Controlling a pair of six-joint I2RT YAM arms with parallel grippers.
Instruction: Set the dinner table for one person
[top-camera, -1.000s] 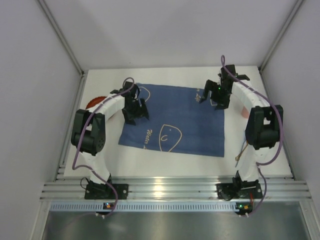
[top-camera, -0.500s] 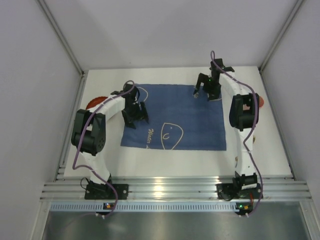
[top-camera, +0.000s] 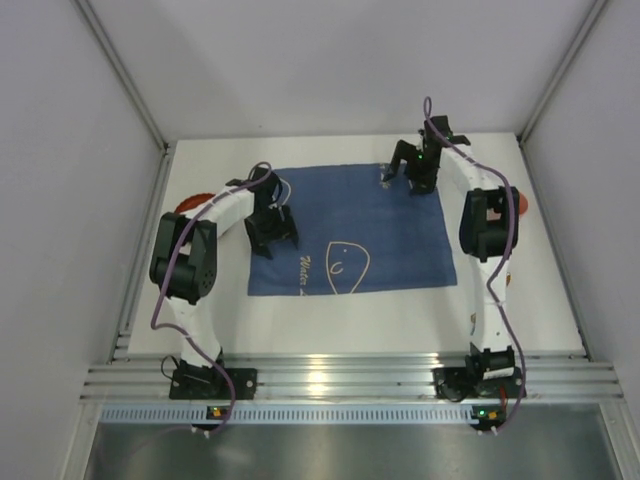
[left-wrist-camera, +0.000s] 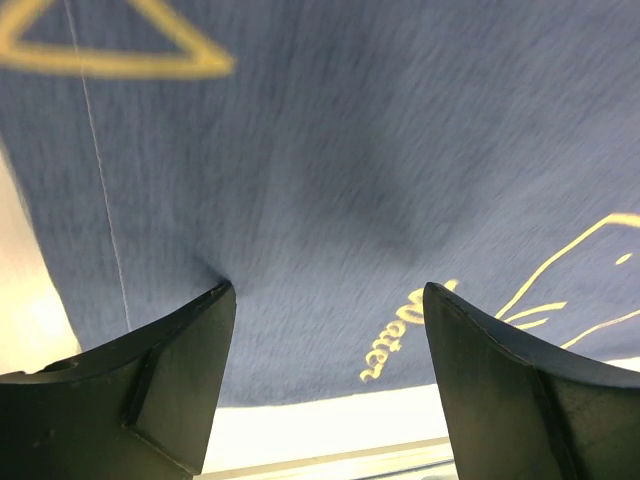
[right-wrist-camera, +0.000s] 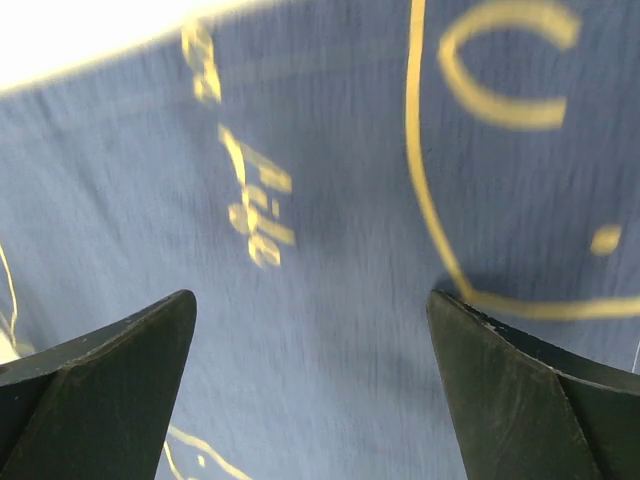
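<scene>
The dinner table (top-camera: 350, 322) is a white top carrying a blue cloth mat (top-camera: 360, 225) with yellow line drawings. My left gripper (top-camera: 270, 234) stands open over the mat's left edge. In the left wrist view its fingertips (left-wrist-camera: 214, 302) are down on the cloth (left-wrist-camera: 330, 150), which puckers at the left one; nothing lies between the left gripper's (left-wrist-camera: 325, 300) fingers. My right gripper (top-camera: 402, 173) stands open at the mat's far right part. In the right wrist view the right gripper (right-wrist-camera: 310, 300) spans bare cloth (right-wrist-camera: 330, 250) beside yellow lettering.
A red round thing (top-camera: 185, 206) shows behind the left arm at the table's left edge. Another red thing (top-camera: 522, 203) lies behind the right arm. The ribbed aluminium rail (top-camera: 350, 380) runs along the near edge. Grey walls close in on three sides.
The mat has slid away from the near edge and turned squarer to the table. The right arm swung left and farther back; the left gripper barely moved.
</scene>
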